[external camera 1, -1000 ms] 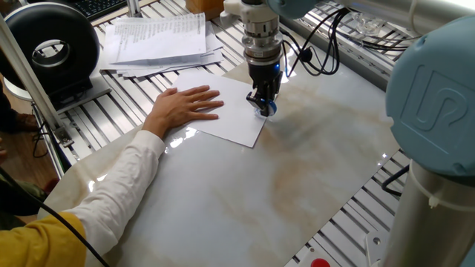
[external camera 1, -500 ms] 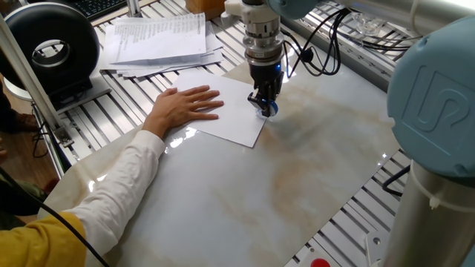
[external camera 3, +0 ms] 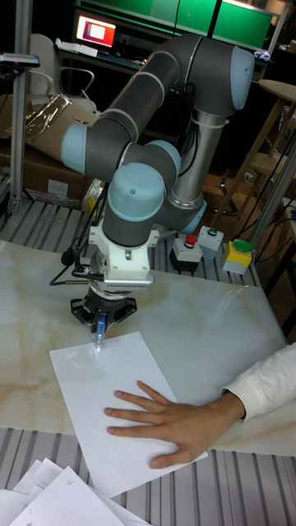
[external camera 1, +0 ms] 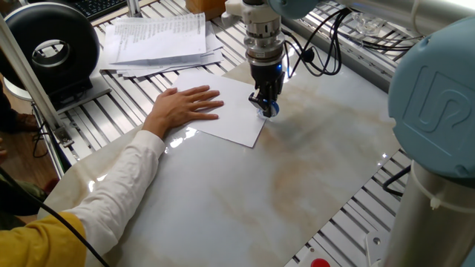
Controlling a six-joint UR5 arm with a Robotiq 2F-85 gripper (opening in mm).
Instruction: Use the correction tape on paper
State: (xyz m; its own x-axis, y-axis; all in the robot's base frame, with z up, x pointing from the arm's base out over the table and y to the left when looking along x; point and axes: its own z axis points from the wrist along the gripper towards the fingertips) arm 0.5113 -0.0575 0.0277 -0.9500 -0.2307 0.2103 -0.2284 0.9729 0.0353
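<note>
I have the gripper (external camera 1: 264, 104) clamped on the correction tape (external camera 3: 99, 330), its tip down at the paper's (external camera 1: 236, 122) edge while a person's hand (external camera 3: 164, 415) pins the sheet, so next I judge a steady drag across it.

Bright even overhead light, glare on the marble tabletop (external camera 1: 223, 200), sharp focus, soft shadows

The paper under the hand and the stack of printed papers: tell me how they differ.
The paper is one blank white sheet; the stack of printed papers is several sheets covered in text. The paper lies on the marble tabletop, pressed flat by a person's hand, with the correction tape in the pincer at its edge; the stack sits untouched on the slatted surface. Both are white and rectangular.
</note>
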